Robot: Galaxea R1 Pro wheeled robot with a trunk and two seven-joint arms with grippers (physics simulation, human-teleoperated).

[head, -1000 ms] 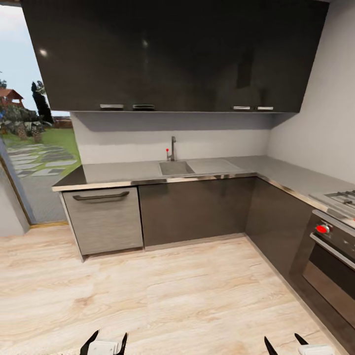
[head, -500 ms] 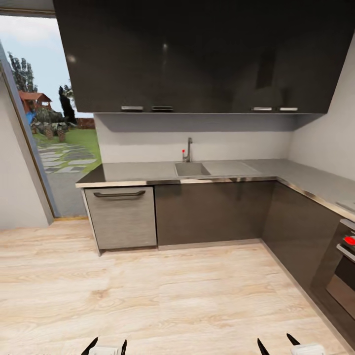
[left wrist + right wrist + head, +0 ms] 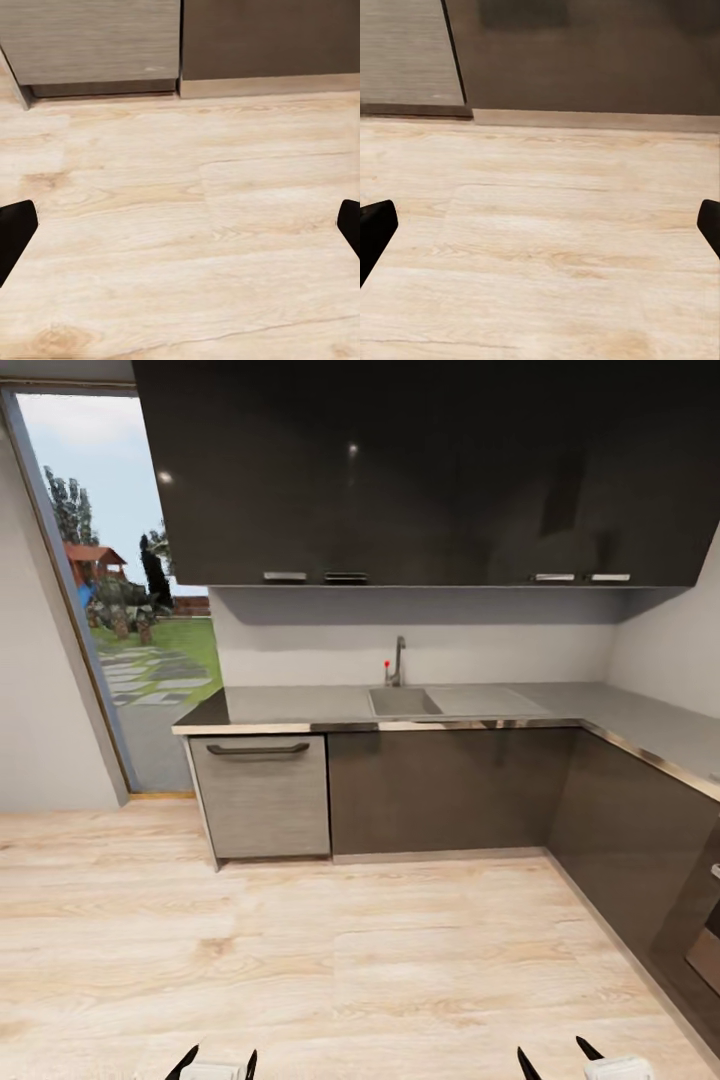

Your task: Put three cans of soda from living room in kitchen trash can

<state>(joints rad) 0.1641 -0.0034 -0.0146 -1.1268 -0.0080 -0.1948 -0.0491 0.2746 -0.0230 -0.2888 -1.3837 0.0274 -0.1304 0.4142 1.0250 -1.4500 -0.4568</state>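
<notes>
the robot is facing the kitchen [image 3: 420, 780] with both end effectors, left [image 3: 216, 1060] and right [image 3: 560, 1058], spread and carrying nothing; judging by this, it is searching, and next needs to find the cans.

a: what's under the left pincer [image 3: 180, 225]?
b: light wood plank floor [image 3: 180, 225], nothing lying on it. its two dark fingertips [image 3: 13, 232] sit wide apart.
a: and farther off?
b: a grey woodgrain appliance front [image 3: 90, 37] just beside a dark glossy cabinet door [image 3: 270, 34], with a pale plinth [image 3: 270, 85] below the cabinet.
</notes>
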